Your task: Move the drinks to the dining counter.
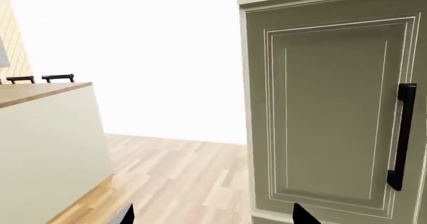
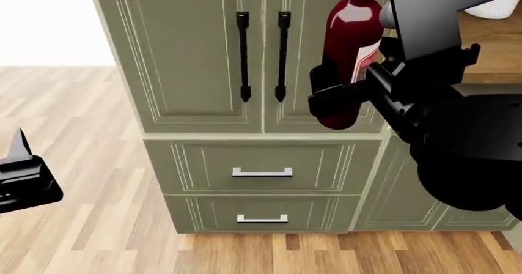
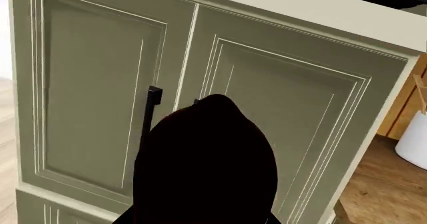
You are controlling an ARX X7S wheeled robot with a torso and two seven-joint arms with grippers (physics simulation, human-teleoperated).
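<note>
1. The right pincer is up at the right of the head view, its black fingers wrapped round the lower body of the wine bottle; it is pinching the bottle.
2. The bottle is dark red with a white label. It is upright with a slight lean, held in the air in front of the sage-green cabinet doors. Its neck runs out of the top of the head view.
3. In the right wrist view the bottle fills the lower middle as a dark rounded mass, seen nearly end on. Paneled cabinet doors are behind it, and part of a black bar handle shows beside it.
4. The left pincer sits low at the left edge of the head view, over the light wood-plank floor. Only part of it shows, so whether it is spread or pressed together cannot be told. Nothing is seen in it.
5. The left wrist view shows only two dark finger tips at the frame edge, a paneled door with a black handle, and a bench with a wood top and a plain pale side. Two dark chair backs rise beyond it.
6. Under the doors are two drawers with pale metal pulls.
7. A white object stands on a darker wood surface at the upper right corner of the head view.
</note>
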